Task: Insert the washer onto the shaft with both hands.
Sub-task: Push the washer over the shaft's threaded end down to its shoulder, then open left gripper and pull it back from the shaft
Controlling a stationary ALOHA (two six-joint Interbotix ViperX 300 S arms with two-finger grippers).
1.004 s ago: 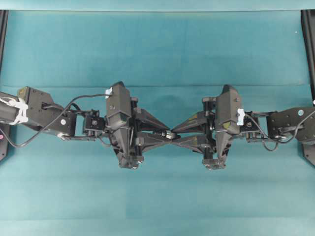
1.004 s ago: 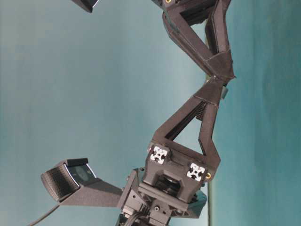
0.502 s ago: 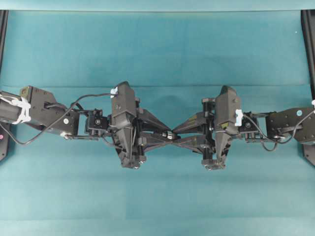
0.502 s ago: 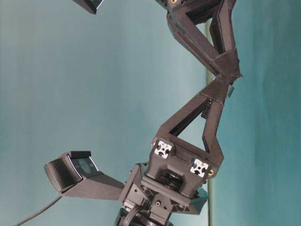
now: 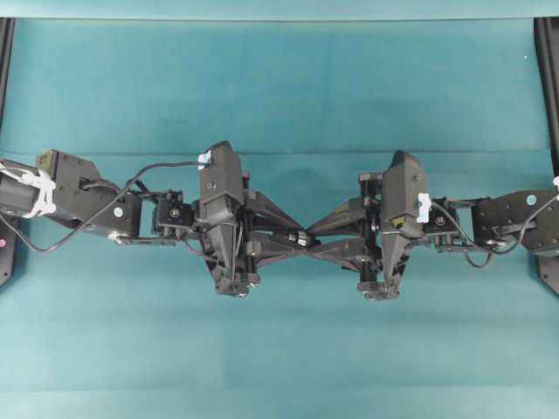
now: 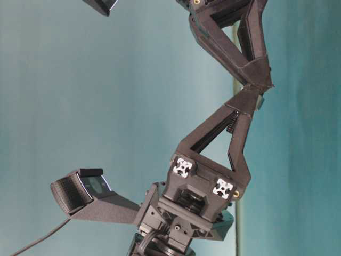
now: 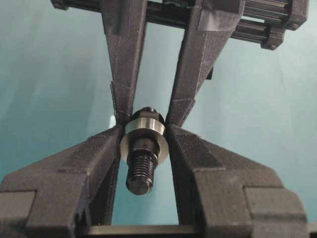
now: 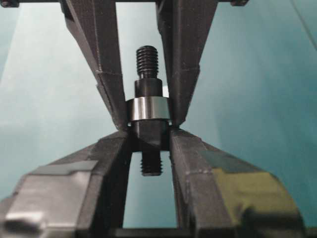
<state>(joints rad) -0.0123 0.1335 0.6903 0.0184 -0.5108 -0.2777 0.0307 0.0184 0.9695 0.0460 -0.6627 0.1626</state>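
The two black grippers meet tip to tip over the middle of the table. My left gripper (image 5: pixel 293 239) is shut on the silvery washer (image 7: pixel 144 130). The washer sits around the dark shaft (image 7: pixel 140 168), whose threaded end points toward the left wrist camera. My right gripper (image 5: pixel 314 241) is shut on the thick middle of the shaft (image 8: pixel 148 131). In the right wrist view the washer (image 8: pixel 147 109) lies just beyond my right fingertips, between the left fingers (image 8: pixel 109 94). The shaft's far threaded end (image 8: pixel 147 58) sticks out past the washer. Both parts are held above the table.
A teal cloth (image 5: pixel 279 87) covers the table. Black frame rails run along the left edge (image 5: pixel 5 78) and the right edge (image 5: pixel 550 78). Both arms stretch in horizontally from the sides, with cables on their wrists.
My left gripper has moved a little to the right, toward my right gripper. The right arm has hardly moved.
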